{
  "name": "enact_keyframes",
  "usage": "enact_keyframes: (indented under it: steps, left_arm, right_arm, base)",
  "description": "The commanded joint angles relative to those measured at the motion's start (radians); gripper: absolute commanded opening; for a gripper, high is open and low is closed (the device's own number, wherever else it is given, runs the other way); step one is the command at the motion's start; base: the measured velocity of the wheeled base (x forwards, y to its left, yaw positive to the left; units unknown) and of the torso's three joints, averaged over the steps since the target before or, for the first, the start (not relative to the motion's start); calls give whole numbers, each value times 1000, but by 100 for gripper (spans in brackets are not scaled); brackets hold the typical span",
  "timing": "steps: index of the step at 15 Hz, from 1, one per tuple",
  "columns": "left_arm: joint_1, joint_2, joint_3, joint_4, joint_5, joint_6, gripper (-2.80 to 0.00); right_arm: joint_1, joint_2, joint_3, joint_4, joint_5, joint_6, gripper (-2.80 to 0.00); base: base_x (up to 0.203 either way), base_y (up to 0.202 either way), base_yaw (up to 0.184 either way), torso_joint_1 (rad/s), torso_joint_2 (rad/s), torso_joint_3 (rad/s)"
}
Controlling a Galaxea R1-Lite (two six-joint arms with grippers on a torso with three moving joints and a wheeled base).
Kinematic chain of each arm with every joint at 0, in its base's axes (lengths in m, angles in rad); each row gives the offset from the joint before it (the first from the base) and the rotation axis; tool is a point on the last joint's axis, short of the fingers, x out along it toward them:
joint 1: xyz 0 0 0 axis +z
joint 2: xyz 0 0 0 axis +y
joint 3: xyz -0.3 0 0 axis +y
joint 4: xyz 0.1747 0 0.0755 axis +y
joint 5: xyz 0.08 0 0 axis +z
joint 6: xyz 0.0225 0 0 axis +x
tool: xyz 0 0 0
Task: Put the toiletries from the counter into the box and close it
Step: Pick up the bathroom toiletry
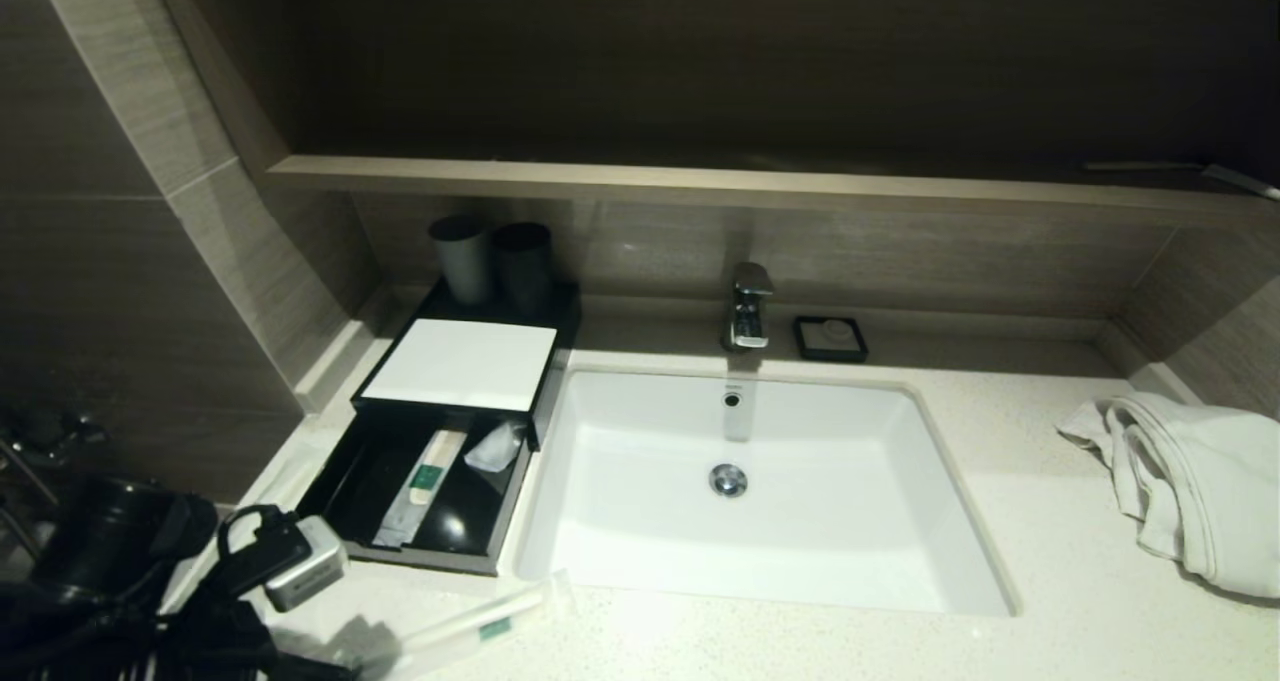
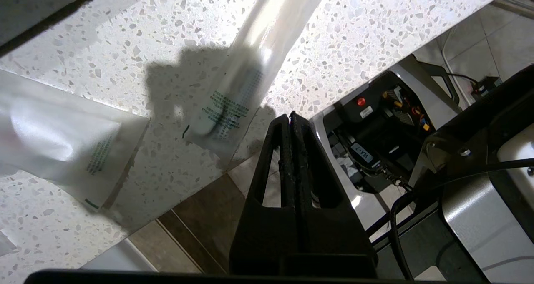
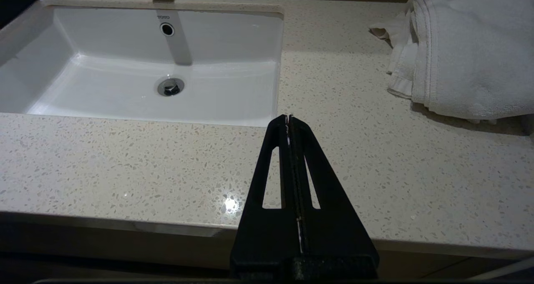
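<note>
The counter [image 1: 800, 641] and sink [image 1: 760, 561] are viewed from above in the head view. The counter's front edge is seen close up in the left wrist view. The sink and towel [image 3: 459, 50] are shared by the right wrist view, set low at the front.

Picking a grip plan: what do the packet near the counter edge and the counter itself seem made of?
The long clear toiletry packet with green print looks like thin glossy plastic film: translucent, glare-streaked, contents showing through. The pale speckled counter looks like polished stone or composite: embedded flecks, a sharp light reflection.
</note>
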Motion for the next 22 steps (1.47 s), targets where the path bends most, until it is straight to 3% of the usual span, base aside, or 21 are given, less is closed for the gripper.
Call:
enact_keyframes:
  steps: [1, 8, 21, 22]
  left_arm:
    - [0, 31, -4, 0, -2, 7, -280]
    - [62, 41, -5, 0, 0, 105, -280]
    - [71, 85, -4, 0, 1, 154, -280]
    - [75, 100, -7, -3, 1, 155, 0]
  right_arm:
    - [0, 0, 0, 0, 0, 0, -280]
    - [0, 0, 0, 0, 0, 0, -280]
    - [0, 0, 0, 0, 0, 0, -280]
    - [0, 0, 0, 0, 0, 0, -280]
  base:
    - [0, 0, 0, 0, 0, 0]
    - [0, 0, 0, 0, 0, 0]
    - [0, 0, 0, 0, 0, 0]
    - [0, 0, 0, 0, 0, 0]
